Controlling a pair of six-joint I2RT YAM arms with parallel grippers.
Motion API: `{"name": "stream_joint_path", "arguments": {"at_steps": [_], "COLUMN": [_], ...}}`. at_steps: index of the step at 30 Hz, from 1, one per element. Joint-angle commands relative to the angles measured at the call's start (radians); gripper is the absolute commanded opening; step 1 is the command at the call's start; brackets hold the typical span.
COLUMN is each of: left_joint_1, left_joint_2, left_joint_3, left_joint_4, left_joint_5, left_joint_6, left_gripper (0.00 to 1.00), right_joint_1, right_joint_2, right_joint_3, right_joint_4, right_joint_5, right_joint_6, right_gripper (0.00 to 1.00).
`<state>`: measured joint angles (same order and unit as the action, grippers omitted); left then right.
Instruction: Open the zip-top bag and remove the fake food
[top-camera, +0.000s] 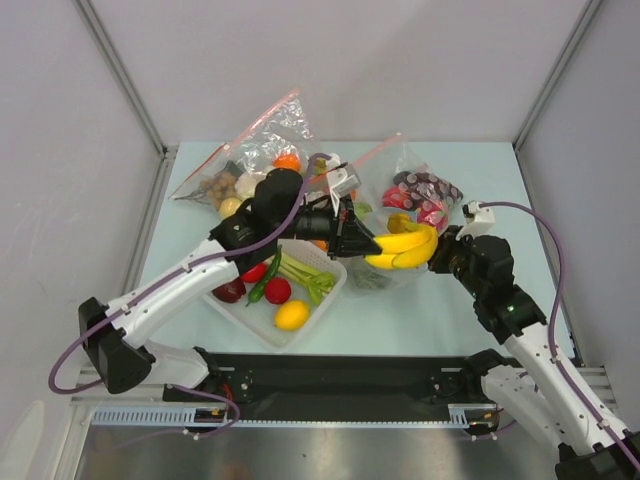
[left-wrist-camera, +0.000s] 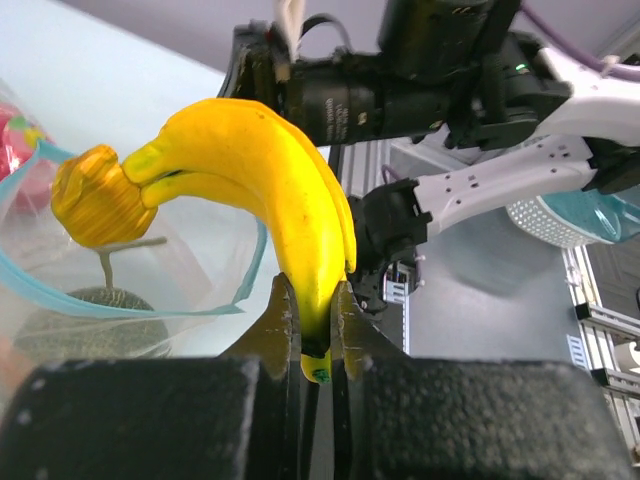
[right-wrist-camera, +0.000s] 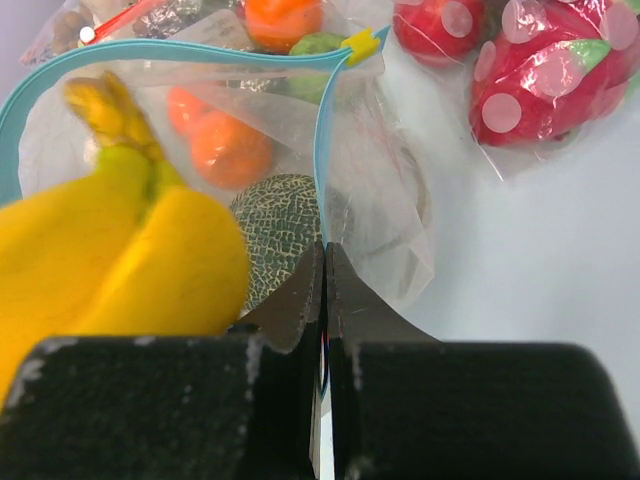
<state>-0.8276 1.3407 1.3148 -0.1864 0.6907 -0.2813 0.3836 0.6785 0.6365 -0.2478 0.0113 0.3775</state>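
My left gripper (top-camera: 372, 243) (left-wrist-camera: 315, 310) is shut on the tip of a yellow banana bunch (top-camera: 405, 246) (left-wrist-camera: 250, 170) and holds it above the open mouth of the zip-top bag (top-camera: 385, 272). The bag's light blue zip strip (right-wrist-camera: 322, 130) (left-wrist-camera: 120, 305) is spread open. My right gripper (top-camera: 440, 252) (right-wrist-camera: 325, 262) is shut on that strip at the bag's rim. A grey-green netted melon (right-wrist-camera: 285, 225) (left-wrist-camera: 85, 320) lies inside the bag. The banana (right-wrist-camera: 110, 260) fills the left of the right wrist view.
A white basket (top-camera: 325, 305) with a lemon, red fruit, chili and green stalks stands front left of the bag. Clear bags with red strips (top-camera: 250, 140) hold oranges and other food at the back. A bag of red spotted fruit (top-camera: 425, 195) (right-wrist-camera: 545, 70) lies back right.
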Motion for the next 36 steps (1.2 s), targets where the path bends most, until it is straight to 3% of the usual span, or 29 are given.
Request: {"name": "stream_joint_path", "arguments": {"at_steps": [1,7,11,15,16,19,22,31,36], "left_joint_1": [0.002,0.047,0.122,0.272,0.289,0.301,0.303,0.303,0.303], "left_joint_2": [-0.124,-0.293,-0.391,-0.534,-0.561,-0.652,-0.667,-0.641,-0.614], "left_joint_3": [-0.003,-0.075,-0.123,-0.288,-0.322,-0.463,-0.555,-0.635,-0.678], "left_joint_4": [0.157,0.289,0.167,0.061,0.006,-0.074,-0.126,-0.11,-0.035], "left_joint_5": [0.047,0.116,-0.057,-0.397,-0.619,-0.993,-1.115,-1.204,-1.137], "left_joint_6": [-0.005,-0.078,-0.041,-0.085,-0.11,-0.099,-0.111,-0.073,-0.082], "left_gripper": [0.0,0.0,0.0,0.0,0.0,0.0,0.0,0.0,0.01], "right_joint_1": [0.006,0.005,0.006,0.001,0.001,-0.003,-0.005,-0.002,-0.003], "right_joint_2": [0.001,0.016,0.004,-0.017,-0.02,-0.019,-0.01,0.006,0.009], "right_joint_3": [0.02,0.011,0.02,0.025,0.023,0.022,0.023,0.012,0.014], "right_joint_4": [0.039,0.044,0.024,0.007,0.004,0.007,0.013,0.039,0.039], "right_joint_5": [0.035,0.052,0.07,0.091,0.093,0.084,0.075,0.045,0.045], "right_joint_6": [-0.011,-0.02,-0.04,-0.051,-0.052,-0.051,-0.051,-0.025,-0.025], "right_gripper": [0.0,0.0,0.0,0.0,0.0,0.0,0.0,0.0,0.0]}}
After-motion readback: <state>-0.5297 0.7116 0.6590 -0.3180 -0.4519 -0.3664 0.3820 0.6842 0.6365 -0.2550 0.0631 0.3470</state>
